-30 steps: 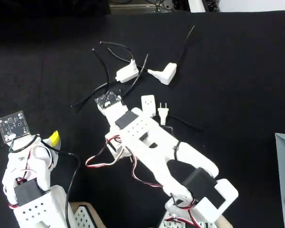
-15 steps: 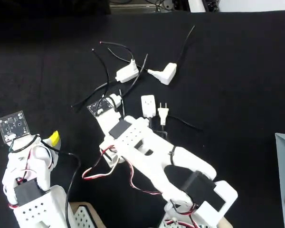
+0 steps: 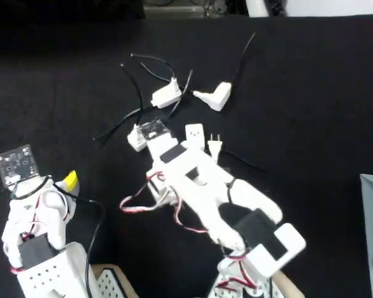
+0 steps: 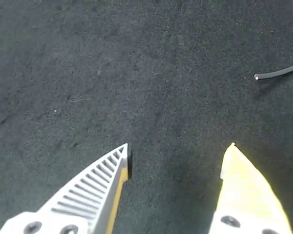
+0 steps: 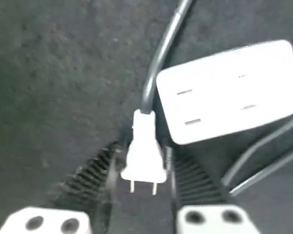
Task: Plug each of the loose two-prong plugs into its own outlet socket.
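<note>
The right gripper point(image 5: 141, 150) is closing on a white two-prong plug point(image 5: 142, 141), its fingers not yet pressing in on the flanks. The plug's long axis runs along the gripper's own, with the prongs pointing back toward the wrist and the black cable point(image 5: 158, 58) leading off ahead. A white double socket point(image 5: 229, 92) lies on the table point(image 5: 49, 58) just ahead of the fingertips and off to one side, with its slotted face up. By my reading the prongs face away from the slots, so the plug must be turned about before it can go in.

In the high view the right gripper point(image 3: 148, 131) sits among the task's things. A second plug point(image 3: 213, 147) lies loose just beside a single socket point(image 3: 194, 135), off to the gripper's flank and near its arm. The left gripper point(image 4: 179, 146) is spread wide with nothing in it, above bare table and well apart from every plug, with only a cut cable end point(image 4: 256, 76) ahead of it. The right arm is plainly the nearer one.

A moment ago the right gripper was already near the sockets, a little higher; it has now come down to the table. The left arm, the second plug and the single socket have not shifted.
</note>
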Motion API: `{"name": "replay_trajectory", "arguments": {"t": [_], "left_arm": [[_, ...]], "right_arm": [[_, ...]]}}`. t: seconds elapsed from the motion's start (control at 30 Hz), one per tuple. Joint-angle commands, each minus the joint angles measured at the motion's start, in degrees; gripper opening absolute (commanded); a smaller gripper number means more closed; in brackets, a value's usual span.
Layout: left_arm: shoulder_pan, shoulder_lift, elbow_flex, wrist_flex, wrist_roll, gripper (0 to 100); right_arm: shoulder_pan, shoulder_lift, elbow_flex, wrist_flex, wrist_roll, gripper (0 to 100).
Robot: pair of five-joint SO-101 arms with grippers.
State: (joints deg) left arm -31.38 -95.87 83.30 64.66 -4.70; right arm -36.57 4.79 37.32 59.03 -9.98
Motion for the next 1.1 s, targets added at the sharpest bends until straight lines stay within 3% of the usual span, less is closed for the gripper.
{"name": "replay_trajectory", "arguments": {"t": [0.0, 0.23, 0.53, 0.77, 1.07], "left_arm": [[-0.22, -0.44, -0.31, -0.62, 0.26, 30], [-0.31, -0.44, -0.31, -0.7, 0.26, 30], [-0.31, -0.44, -0.31, -0.7, 0.26, 30], [-0.31, -0.44, -0.31, -0.62, 0.26, 30], [-0.31, -0.44, -0.31, -0.7, 0.26, 30]], "right_arm": [[1.23, 0.92, 0.66, -1.32, 1.05, 5.1], [0.0, -0.84, 0.57, -1.32, 1.05, 0.8], [-8.44, -18.86, 1.01, 5.01, 3.69, 1.1], [-8.18, -35.56, 1.01, 12.48, 7.38, 1.1], [1.23, -47.08, 4.0, 11.87, 13.01, 1.1]]}}
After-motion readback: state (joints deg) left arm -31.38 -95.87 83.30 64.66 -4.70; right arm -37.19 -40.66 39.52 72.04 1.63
